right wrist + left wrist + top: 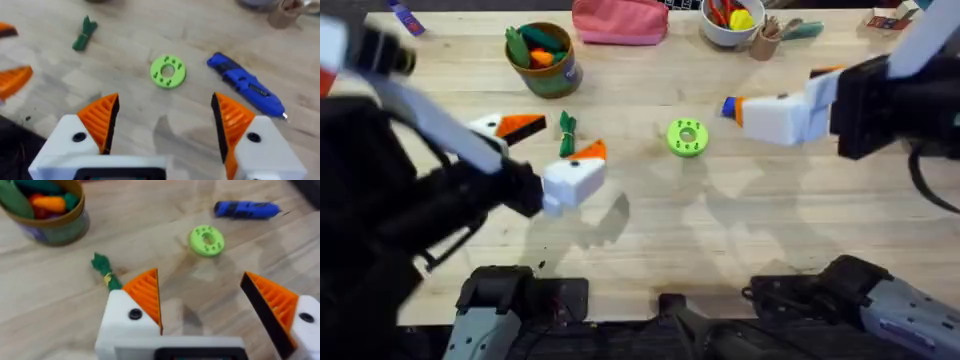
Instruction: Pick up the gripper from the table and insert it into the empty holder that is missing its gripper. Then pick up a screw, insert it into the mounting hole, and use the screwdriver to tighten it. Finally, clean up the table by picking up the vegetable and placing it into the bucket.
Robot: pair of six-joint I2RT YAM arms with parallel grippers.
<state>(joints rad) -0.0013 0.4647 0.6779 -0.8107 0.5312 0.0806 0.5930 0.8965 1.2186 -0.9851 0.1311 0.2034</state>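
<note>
My left gripper (pixel 555 140) hangs open above the table, its orange fingers (pixel 145 292) beside the small dark green vegetable (pixel 566 133) lying below. The vegetable (pixel 105 270) lies just beyond one fingertip. My right gripper (pixel 775 95) is open too, raised over the blue screwdriver (pixel 245 85), whose end (pixel 728 105) peeks out beside it. The green-sided bucket (pixel 543 57) stands at the back left, holding toy vegetables. The loose gripper, the empty holder and the screw are out of view.
A green round disc (pixel 687 137) with small holes lies mid-table between the two arms. Along the back edge sit a pink pouch (pixel 620 20), a white bowl (pixel 732 20) and a wooden cup (pixel 765 42).
</note>
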